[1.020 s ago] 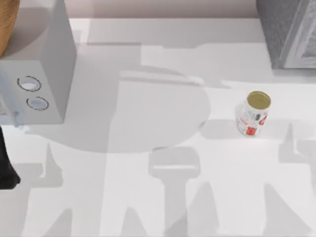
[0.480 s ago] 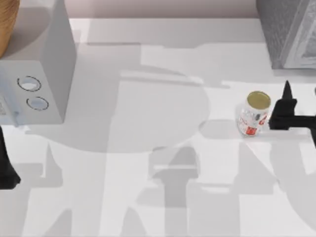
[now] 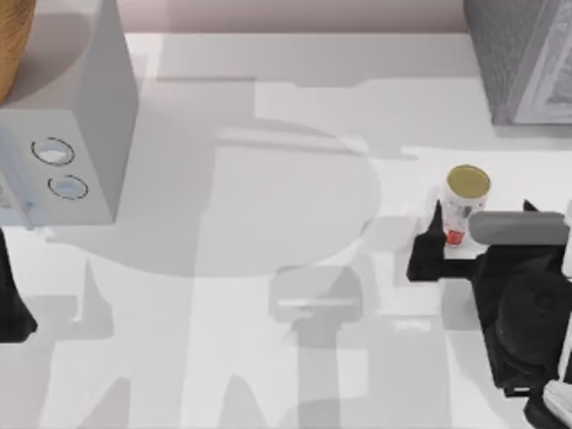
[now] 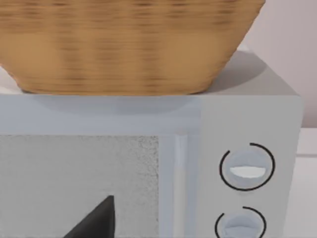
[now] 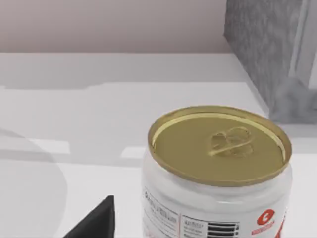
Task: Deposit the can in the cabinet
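Note:
The can point(image 3: 466, 198) stands upright at the table's right, silvery-white with red markings and a gold top. My right gripper point(image 3: 483, 213) is open, one dark finger left of the can and the other to its right, neither visibly touching it. From the right wrist, the can point(image 5: 218, 168) looms close, with one fingertip point(image 5: 96, 220) beside it. The dark grey speckled cabinet point(image 3: 518, 54) occupies the far right corner, behind the can, and its wall point(image 5: 267, 54) appears past the can in the right wrist view. My left arm point(image 3: 11, 304) is parked at the left edge.
A smooth light grey box point(image 3: 76, 116) with two round rings stands at the far left. In the left wrist view, a woven basket point(image 4: 129, 44) rests on top of that box point(image 4: 247, 129). Bare white table point(image 3: 268, 268) spans the middle.
My right arm has come in from the right edge and moved left and back. Its fingers now stand on either side of the can. The can and the left arm have not moved.

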Available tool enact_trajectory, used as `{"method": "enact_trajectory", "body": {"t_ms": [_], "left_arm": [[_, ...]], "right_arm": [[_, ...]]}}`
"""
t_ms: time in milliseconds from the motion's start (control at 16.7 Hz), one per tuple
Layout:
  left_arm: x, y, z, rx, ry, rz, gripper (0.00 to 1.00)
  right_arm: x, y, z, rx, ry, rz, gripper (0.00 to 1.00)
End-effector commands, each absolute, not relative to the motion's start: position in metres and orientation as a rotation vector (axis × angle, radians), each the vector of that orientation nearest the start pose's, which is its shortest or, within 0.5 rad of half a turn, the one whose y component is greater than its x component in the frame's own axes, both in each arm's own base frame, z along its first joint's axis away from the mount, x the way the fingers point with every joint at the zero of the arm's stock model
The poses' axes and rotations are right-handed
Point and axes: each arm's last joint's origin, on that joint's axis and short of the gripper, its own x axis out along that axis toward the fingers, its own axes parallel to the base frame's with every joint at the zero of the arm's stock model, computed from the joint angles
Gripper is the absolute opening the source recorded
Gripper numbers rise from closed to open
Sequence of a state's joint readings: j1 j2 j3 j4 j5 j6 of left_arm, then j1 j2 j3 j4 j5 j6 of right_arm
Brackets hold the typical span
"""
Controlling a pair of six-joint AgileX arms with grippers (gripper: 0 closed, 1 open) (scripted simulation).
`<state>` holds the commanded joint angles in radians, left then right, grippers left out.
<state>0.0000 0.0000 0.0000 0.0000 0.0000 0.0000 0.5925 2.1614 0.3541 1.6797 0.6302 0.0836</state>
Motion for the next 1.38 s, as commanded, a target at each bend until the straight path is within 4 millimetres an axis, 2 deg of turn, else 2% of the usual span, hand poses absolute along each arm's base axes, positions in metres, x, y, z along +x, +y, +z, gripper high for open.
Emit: {"method": "enact_trajectory", "body": {"t_ms": [240,540,600,960,1380], "left_arm": [[0.106,-0.001,0.16,0.0,0.0,0.0,1.0],[0.106,-0.001,0.16,0.0,0.0,0.0,1.0],[0.106,-0.001,0.16,0.0,0.0,0.0,1.0],[0.106,-0.001,0.16,0.0,0.0,0.0,1.0],[0.106,-0.001,0.16,0.0,0.0,0.0,1.0]], "right_arm": [[0.223,0.143,0.031,0.001,0.095,-0.011,1.0],[0.222,0.144,0.028,0.001,0.094,-0.01,1.0],[0.22,0.145,0.004,-0.001,0.176,0.004,1.0],[0.238,0.151,0.017,0.007,0.097,-0.011,1.0],[0.262,0.148,0.021,0.001,0.094,-0.01,1.0]]}}
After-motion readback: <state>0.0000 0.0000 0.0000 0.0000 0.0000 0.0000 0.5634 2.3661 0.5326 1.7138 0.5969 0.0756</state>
